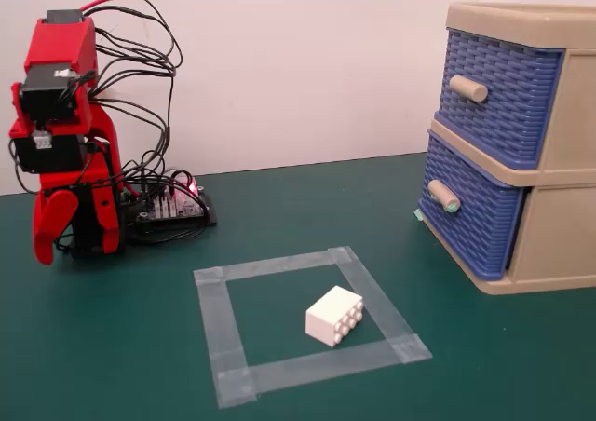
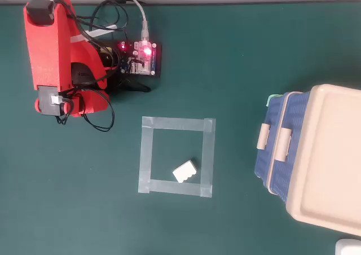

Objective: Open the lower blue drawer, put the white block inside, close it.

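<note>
The white block (image 1: 334,315) lies inside a taped square, near its front right corner, studs facing the front; it also shows in the overhead view (image 2: 185,171). The lower blue drawer (image 1: 475,221) of the beige cabinet (image 1: 559,235) is shut, and its knob (image 1: 440,196) is tipped pale green. From overhead the drawer's front (image 2: 262,165) shows at the cabinet's left side. My red gripper (image 1: 48,249) hangs down by the arm's base at the far left, far from block and drawer. Both jaw tips show. In the overhead view the gripper (image 2: 62,105) is mostly hidden under the folded arm.
The upper blue drawer (image 1: 498,104) with a plain beige knob is shut. A square of clear tape (image 1: 279,267) marks the green mat. A controller board (image 1: 172,207) with lit red LEDs and loose cables sits beside the arm's base.
</note>
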Robot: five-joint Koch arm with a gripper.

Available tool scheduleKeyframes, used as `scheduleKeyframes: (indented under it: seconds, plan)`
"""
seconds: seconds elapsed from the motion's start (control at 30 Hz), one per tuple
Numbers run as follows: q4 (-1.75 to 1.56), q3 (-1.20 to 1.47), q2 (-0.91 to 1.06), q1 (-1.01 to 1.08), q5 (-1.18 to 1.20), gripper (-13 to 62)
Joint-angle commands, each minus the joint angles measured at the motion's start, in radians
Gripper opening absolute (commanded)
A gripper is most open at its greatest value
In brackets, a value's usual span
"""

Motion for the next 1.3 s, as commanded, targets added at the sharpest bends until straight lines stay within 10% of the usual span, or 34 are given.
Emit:
scheduleKeyframes:
  seconds: [0.0, 0.47, 0.67, 0.93, 1.27]
  plan:
    - [0.117, 0.014, 0.046, -0.002, -0.005, 34.3]
    - [0.117, -0.313, 0.035, -0.040, 0.184, 33.8]
    - [-0.046, -0.557, -0.103, -0.555, 0.762, 33.7]
    - [-0.805, -0.449, -0.371, -1.126, 1.384, 33.5]
    - [-2.200, 0.021, -0.541, -1.351, 1.463, 33.4]
